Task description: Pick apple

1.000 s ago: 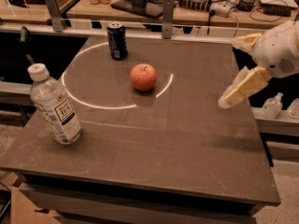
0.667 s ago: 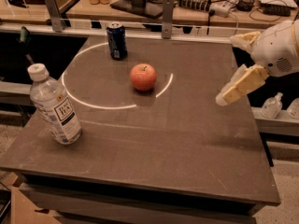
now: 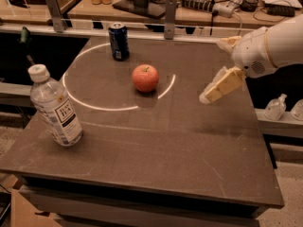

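The red-orange apple stands on the dark table, a little behind its middle, inside a white circle line. My gripper comes in from the right on a white arm. It hangs above the table to the right of the apple, a hand's width or more away, pointing down and left toward it. It holds nothing.
A blue can stands behind and left of the apple. A clear water bottle stands near the table's left edge. A rail and a cluttered bench run along the back. Small bottles sit on a shelf at the right.
My gripper has moved left and slightly down, closer to the apple. The apple, can and bottle have not moved.
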